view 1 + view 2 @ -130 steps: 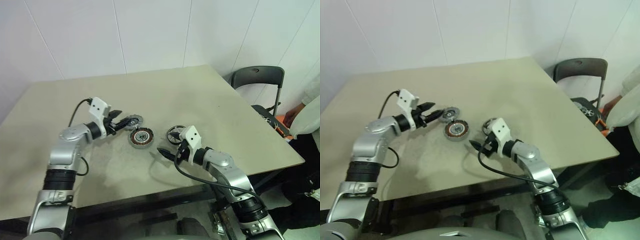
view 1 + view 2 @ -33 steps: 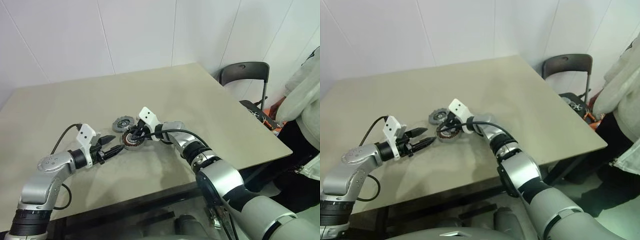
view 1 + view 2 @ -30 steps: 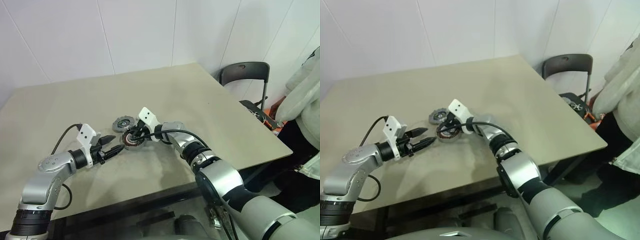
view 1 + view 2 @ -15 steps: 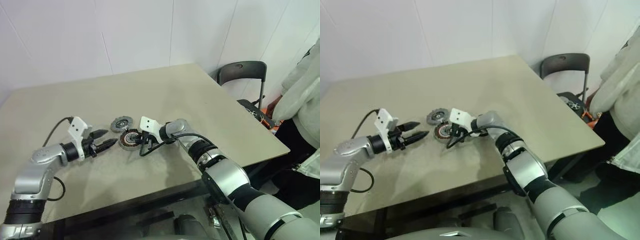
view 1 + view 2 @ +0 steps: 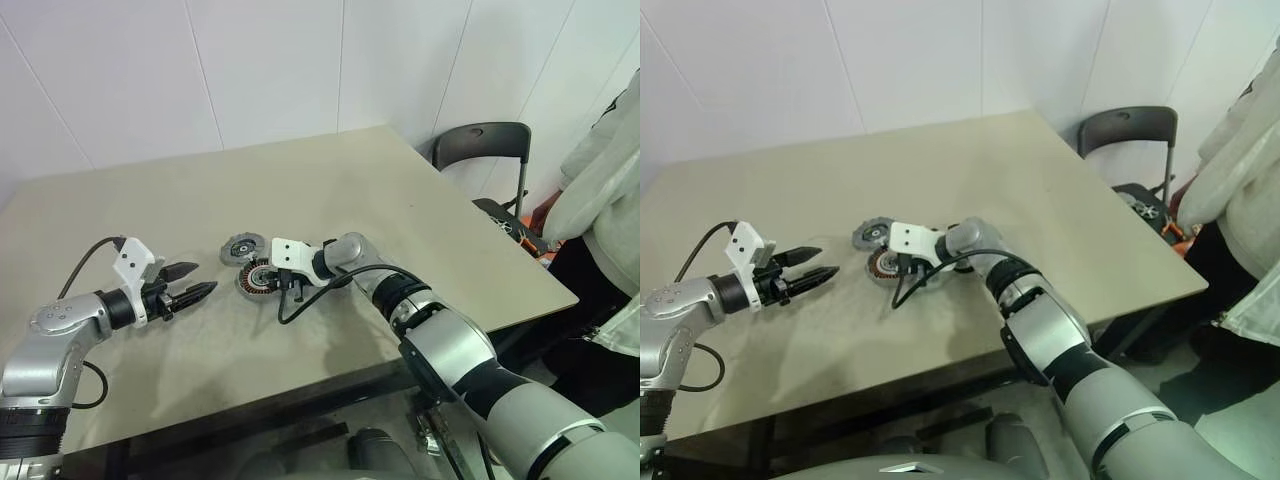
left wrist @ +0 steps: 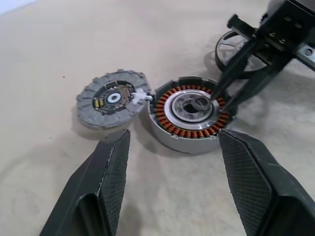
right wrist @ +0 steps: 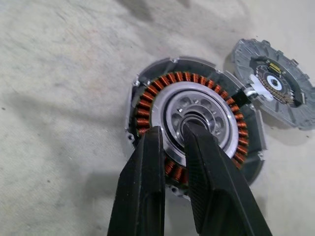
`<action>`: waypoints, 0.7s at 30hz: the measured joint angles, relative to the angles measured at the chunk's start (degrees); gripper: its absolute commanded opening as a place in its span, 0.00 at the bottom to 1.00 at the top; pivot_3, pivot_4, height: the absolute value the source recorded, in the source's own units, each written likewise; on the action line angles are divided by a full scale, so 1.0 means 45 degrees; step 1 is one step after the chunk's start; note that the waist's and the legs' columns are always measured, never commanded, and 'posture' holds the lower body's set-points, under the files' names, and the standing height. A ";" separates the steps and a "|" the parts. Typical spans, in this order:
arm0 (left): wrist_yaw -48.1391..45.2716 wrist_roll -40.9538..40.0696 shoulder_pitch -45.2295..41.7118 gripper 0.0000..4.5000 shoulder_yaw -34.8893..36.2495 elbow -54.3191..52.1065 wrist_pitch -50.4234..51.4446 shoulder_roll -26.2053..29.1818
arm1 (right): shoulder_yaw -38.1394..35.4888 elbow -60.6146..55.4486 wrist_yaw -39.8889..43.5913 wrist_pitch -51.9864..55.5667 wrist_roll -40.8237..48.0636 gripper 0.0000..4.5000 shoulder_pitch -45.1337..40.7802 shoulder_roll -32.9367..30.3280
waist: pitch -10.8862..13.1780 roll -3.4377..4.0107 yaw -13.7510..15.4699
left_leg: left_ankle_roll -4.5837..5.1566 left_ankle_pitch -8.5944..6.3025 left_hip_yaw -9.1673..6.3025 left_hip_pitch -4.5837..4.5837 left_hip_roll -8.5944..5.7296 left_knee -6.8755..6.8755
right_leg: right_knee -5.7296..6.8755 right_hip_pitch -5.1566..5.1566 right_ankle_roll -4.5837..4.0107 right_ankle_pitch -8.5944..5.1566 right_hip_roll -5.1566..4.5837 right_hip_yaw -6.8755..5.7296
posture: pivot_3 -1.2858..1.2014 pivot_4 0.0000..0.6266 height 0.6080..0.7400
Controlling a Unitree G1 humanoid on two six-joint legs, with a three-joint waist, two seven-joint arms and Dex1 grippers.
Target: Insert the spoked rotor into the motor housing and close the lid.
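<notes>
Under nearly closed jaws, motor housing [image 7: 194,125]

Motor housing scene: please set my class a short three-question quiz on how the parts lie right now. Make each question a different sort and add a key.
1. True or false: the spoked rotor lies on the table, outside the motor housing.
2. Where is the lid?
A) closed on the housing
B) on the table, right beside the housing
C) held in a gripper
3. Which gripper is open and empty, clear of all three parts?

Key:
1. True. The copper windings are uncovered, and the rotor lies beside the housing.
2. B.
3. The left gripper.
</notes>
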 measured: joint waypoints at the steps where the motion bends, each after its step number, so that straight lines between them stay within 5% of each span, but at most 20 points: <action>1: 0.0054 -0.0009 0.0033 0.68 0.0000 -0.0083 0.0006 -0.0031 | 0.0010 0.0034 -0.0107 -0.0016 -0.0089 0.16 -0.0043 -0.0022 | 0.0000 0.0000 -0.0006 | -0.0001 0.0001 -0.0001 0.0000 0.0000 0.0000 | 0.0004 -0.0001 0.0000 0.0000 0.0000 0.0000 | 0.52 0.00 1.00; 21: 0.0594 -0.0038 0.0437 0.68 -0.0031 -0.0702 0.0264 -0.0588 | 0.0207 0.0624 -0.1385 -0.0542 -0.0897 0.16 -0.0349 0.0168 | 0.0001 0.0000 -0.0035 | -0.0012 0.0007 -0.0003 0.0010 0.0002 0.0004 | 0.0099 -0.0035 -0.0033 -0.0020 0.0007 0.0002 | 0.52 0.00 1.00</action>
